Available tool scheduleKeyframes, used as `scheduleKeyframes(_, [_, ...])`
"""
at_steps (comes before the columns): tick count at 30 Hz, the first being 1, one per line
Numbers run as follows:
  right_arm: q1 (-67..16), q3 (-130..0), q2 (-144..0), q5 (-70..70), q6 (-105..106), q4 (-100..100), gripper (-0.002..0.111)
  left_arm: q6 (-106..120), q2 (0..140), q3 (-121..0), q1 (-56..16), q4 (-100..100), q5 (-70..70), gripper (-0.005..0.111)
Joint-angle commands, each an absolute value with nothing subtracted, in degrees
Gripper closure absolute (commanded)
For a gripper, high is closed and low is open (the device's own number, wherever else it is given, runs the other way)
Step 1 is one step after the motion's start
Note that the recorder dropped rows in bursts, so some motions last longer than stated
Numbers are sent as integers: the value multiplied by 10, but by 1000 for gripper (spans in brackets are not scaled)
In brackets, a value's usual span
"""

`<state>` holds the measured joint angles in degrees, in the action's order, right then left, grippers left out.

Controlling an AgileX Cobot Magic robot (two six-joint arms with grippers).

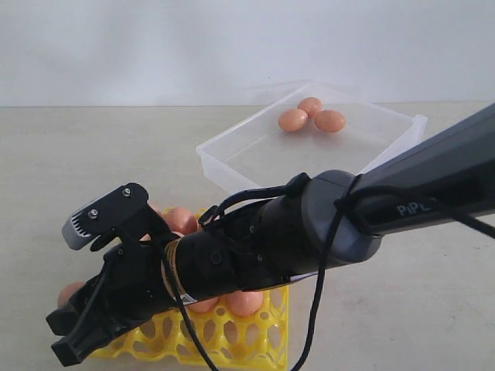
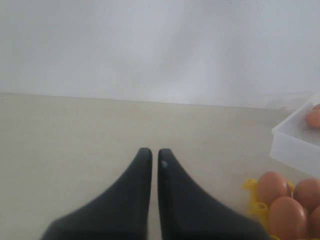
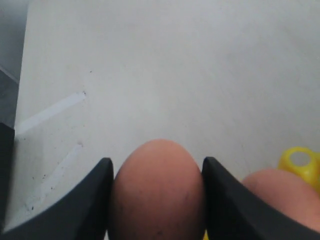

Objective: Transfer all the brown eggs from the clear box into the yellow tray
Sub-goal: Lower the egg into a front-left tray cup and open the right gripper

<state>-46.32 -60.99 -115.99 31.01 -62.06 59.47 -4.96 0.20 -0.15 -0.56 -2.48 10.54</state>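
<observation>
My right gripper (image 3: 157,160) is shut on a brown egg (image 3: 157,192), which fills the gap between its black fingers. In the exterior view that arm reaches across to the left, with its gripper (image 1: 73,331) low over the left end of the yellow tray (image 1: 240,342). Several brown eggs sit in the tray's cups (image 1: 182,220) (image 2: 287,215). Three more eggs (image 1: 310,116) lie together in the clear box (image 1: 232,158) behind. My left gripper (image 2: 151,153) is shut and empty, hovering over bare table to one side of the tray (image 2: 252,196).
The right arm's dark body and cables (image 1: 325,224) hide much of the tray. The beige tabletop (image 1: 100,154) runs back to a white wall. A corner of the clear box (image 2: 295,147) with an egg (image 2: 314,118) shows in the left wrist view.
</observation>
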Motion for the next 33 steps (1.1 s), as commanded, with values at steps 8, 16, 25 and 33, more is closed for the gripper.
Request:
scheduleKeyframes(8, [-465, -613, -1175, 301, -605, 622, 81, -49, 0, 0, -2, -24, 103, 103])
scheduleKeyframes(16, [-465, -613, -1175, 283, -594, 614, 64, -49, 0, 0, -2, -24, 103, 103])
scheduleKeyframes(25, [-465, -613, -1175, 280, -589, 608, 64, -49, 0, 0, -2, -24, 103, 103])
scheduleKeyframes(33, [-465, -613, -1175, 280, -583, 608, 64, -49, 0, 0, -2, -24, 103, 103])
